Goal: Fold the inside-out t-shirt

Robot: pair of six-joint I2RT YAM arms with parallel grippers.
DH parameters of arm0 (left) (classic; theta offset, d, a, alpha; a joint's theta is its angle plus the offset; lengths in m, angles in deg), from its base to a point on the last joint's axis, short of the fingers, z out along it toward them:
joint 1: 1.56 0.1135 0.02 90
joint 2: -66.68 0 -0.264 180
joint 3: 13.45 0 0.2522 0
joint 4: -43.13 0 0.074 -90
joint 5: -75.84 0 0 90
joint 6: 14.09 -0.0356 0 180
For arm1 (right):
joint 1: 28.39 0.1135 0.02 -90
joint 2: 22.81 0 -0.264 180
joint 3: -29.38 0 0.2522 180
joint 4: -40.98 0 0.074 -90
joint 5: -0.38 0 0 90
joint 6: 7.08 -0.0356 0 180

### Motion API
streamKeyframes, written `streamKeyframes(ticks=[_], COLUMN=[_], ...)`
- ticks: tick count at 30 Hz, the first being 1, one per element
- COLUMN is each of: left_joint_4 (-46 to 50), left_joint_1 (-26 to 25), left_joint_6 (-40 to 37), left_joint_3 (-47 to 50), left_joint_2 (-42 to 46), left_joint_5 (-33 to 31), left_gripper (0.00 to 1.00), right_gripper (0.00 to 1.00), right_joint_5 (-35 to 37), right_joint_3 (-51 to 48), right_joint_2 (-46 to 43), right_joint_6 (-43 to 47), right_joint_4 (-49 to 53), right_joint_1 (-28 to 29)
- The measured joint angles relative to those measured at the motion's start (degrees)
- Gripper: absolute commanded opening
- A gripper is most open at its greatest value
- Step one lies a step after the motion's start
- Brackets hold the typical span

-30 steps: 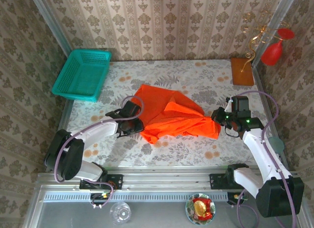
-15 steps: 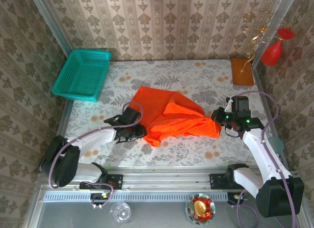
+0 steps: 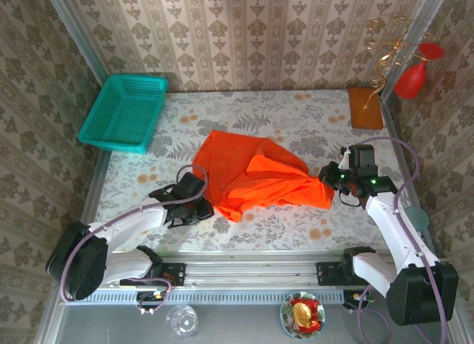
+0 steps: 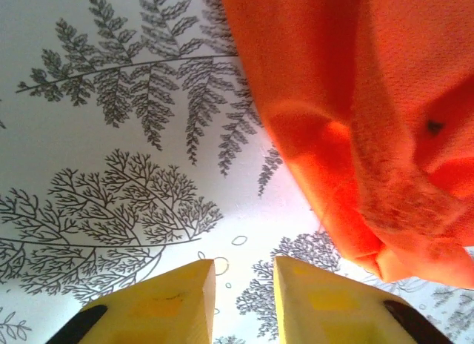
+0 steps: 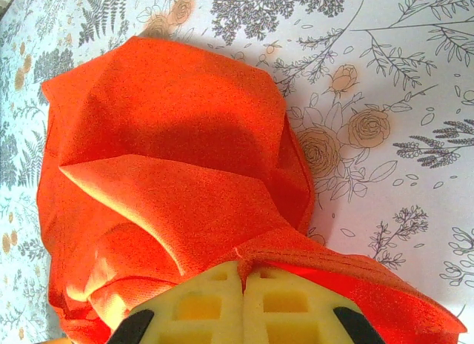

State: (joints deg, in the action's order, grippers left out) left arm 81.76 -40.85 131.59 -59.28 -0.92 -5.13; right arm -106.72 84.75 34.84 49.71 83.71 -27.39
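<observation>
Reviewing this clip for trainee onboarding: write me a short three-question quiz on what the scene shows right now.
1. True or false: the right hand is shut on the t-shirt.
2. Where is the teal basket? A) at the table's far-left corner B) at its near-right corner C) under the t-shirt
3. Fill in: the left hand, beside the t-shirt, holds ___.
Key: 1 true; 2 A; 3 nothing.
</observation>
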Motion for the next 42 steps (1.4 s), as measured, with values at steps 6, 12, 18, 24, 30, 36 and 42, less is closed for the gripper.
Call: streamKeyframes(ticks=[6,12,18,24,30,36,42], left_joint_4=[-1.8,-2.8,-5.1,-5.2,-3.8,-3.4,-3.3], left_joint_1=[-0.1,-1.7,-2.7,-3.1,-3.1,-2.3,-0.7], left_joint_6=[2.2,4.2,4.7,4.9,5.5,6.0,6.1], left_joint_3=[-2.0,-6.1,-8.7,-7.9,-5.2,-3.5,-3.2], left_joint_2=[1.0,-3.9,-11.1,-12.7,-7.7,-5.0,-5.0], left_joint_5=[1.3,1.5,1.6,1.7,1.3,0.8,0.8], left_gripper=[0.48,0.60,0.54,0.43,0.37,0.26,0.27], right_gripper=[0.00,0.00,0.00,0.00,0.00,0.00,0.00], right_joint_5=[0.0,0.0,0.0,0.3,0.4,0.5,0.4], right_joint_3=[0.0,-0.2,-0.5,-0.5,-0.6,-0.6,-0.6], right_joint_2=[0.0,0.0,0.0,0.0,-0.1,-0.1,-0.1], right_joint_6=[0.0,-0.1,-0.2,-0.2,-0.2,-0.2,-0.2], right_joint_4=[0.0,0.0,0.0,0.0,0.0,0.0,0.0], right_joint_1=[0.0,0.0,0.0,0.0,0.0,0.0,0.0])
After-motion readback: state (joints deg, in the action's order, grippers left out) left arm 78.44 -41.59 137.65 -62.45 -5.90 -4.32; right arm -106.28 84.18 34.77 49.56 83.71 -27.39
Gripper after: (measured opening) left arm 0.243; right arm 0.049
